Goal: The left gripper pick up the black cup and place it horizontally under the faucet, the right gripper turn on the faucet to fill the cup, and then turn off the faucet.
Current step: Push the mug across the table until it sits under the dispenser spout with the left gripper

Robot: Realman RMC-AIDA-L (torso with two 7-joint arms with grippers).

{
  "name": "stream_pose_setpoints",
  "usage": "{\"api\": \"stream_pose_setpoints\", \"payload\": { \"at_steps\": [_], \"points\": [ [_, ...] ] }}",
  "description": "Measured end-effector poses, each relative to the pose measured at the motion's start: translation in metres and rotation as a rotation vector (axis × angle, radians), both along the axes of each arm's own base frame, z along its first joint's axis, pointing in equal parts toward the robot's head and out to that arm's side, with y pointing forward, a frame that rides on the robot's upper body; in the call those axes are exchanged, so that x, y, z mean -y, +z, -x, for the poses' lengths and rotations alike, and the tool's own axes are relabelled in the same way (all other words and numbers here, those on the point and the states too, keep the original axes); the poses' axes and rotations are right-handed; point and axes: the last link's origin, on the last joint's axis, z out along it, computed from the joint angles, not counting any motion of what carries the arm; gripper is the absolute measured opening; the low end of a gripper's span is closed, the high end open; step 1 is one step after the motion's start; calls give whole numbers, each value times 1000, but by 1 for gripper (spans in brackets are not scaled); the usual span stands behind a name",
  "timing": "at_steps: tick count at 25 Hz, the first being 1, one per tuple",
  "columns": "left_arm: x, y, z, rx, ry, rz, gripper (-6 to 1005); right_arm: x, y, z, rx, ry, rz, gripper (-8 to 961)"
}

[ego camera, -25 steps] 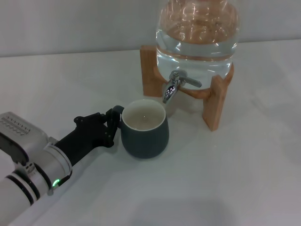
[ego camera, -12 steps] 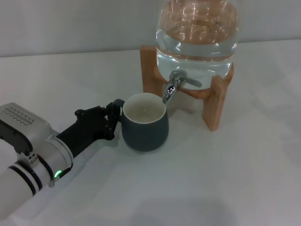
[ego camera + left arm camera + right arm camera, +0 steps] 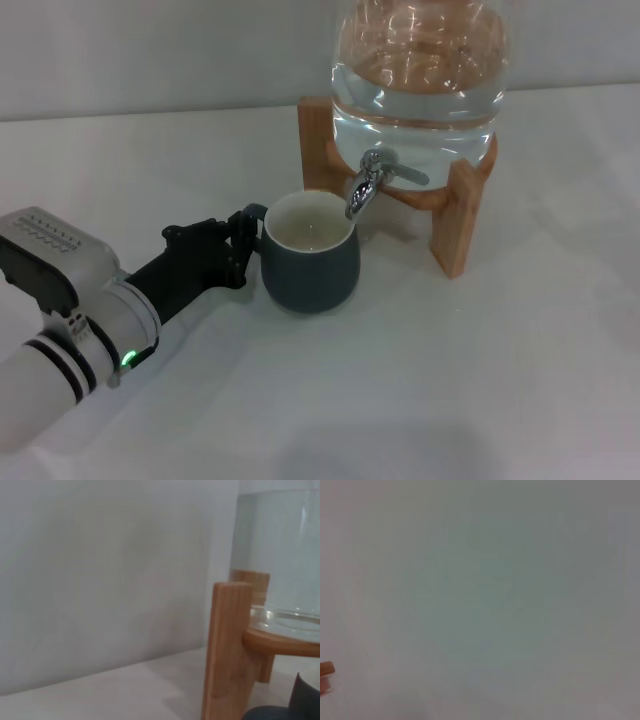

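The black cup (image 3: 309, 257) stands upright on the white worktop (image 3: 450, 380) with its rim just under the faucet (image 3: 362, 190) of the water jar (image 3: 420, 70), and the left gripper (image 3: 243, 243) is clamped on the cup's small loop handle. The right gripper is not in sight. The cup looks like stiff, glazed ceramic, fairly weighty and breakable, so the handle seems a narrow, slippery hold that could let it swing or tip once water adds weight.

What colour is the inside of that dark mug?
Cream-white inside the black cup, seen best in the head view.
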Motion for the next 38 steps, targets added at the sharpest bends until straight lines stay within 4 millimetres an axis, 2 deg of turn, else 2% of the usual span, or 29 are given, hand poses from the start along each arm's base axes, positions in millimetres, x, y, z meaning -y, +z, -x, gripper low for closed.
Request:
{"api": "stream_pose_setpoints", "payload": {
  "at_steps": [16, 38],
  "points": [
    [-7, -3, -9, 2, 9, 2, 98, -1, 0, 0, -3, 0, 1, 842],
    [11, -16, -9, 6, -14, 65, 98, 1, 3, -2, 1, -4, -3, 842]
  ]
}}
